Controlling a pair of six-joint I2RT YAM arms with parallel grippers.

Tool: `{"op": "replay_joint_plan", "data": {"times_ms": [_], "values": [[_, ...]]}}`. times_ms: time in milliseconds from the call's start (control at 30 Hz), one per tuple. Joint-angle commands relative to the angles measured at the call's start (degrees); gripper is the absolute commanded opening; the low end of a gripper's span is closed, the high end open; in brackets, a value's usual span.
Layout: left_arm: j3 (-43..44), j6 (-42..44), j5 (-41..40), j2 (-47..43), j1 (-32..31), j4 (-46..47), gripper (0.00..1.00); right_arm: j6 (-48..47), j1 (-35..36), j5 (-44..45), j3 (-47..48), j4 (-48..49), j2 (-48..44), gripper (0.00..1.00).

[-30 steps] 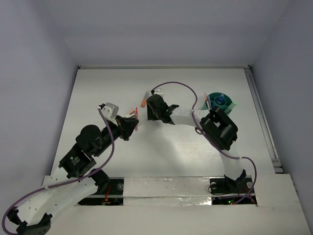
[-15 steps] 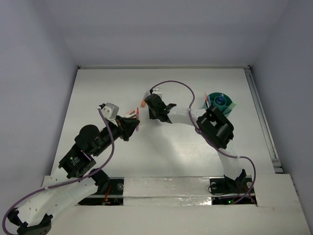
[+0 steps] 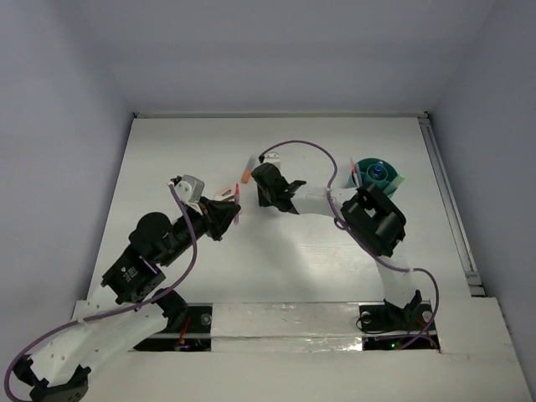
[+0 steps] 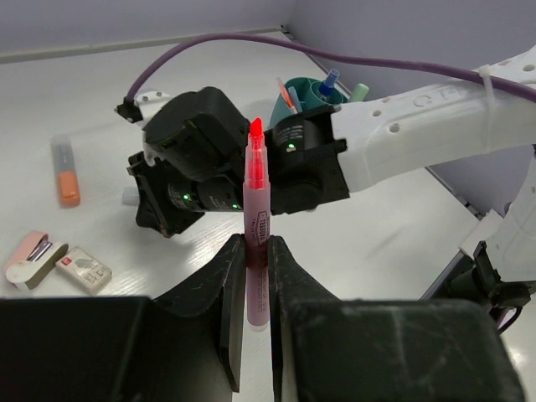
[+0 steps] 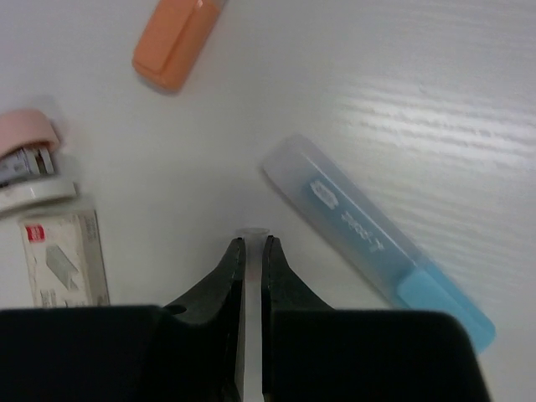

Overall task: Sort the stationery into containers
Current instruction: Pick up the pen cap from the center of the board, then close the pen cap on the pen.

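We clamp the red pen (image 4: 255, 184) upright in the left fingers (image 4: 230, 276), right fingers (image 5: 228, 276) narrow, hold unclear; next the pen needs its cap brought up from the table

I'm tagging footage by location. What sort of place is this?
Probably a robotics lab test cell: a white table boxed in by plain walls, two arms bolted at its near edge, an orange marker and teal cup as props.
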Motion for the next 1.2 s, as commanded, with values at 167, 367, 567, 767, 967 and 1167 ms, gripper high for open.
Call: {"op": "replay_joint_plan", "data": {"times_ms": [167, 367, 567, 767, 967, 1167], "values": [[-2.6, -5.5, 6.6, 1.6, 0.3, 10.8, 0.00, -0.5, 0.0, -7.4, -18.3, 23.9, -24.6, 0.00], [-4.1, -7.9, 9.9, 5.8, 0.3, 17.7, 0.00, 0.9, -0.6, -9.6, -28.1, 37.3, -42.5, 0.00], [-2.6, -8.2, 12.1, 11.3, 0.3, 20.9, 0.00, 4.5, -0.6, -10.1, -36.2, 48.4, -52.6, 0.00], [-1.5, -8.7, 12.3, 14.7, 0.3, 21.8, 0.00, 6.6, -0.6, -12.9, -37.5, 50.0, -53.8, 0.00], [-0.8, -8.5, 12.6, 15.7, 0.3, 22.8, 0.00, 10.4, -0.6, -16.1, -38.9, 54.5, -51.6, 0.00], [-1.2, -8.8, 12.8, 16.0, 0.3, 23.2, 0.00, 11.4, -0.6, -17.0, -39.6, 56.7, -50.2, 0.00]]}}
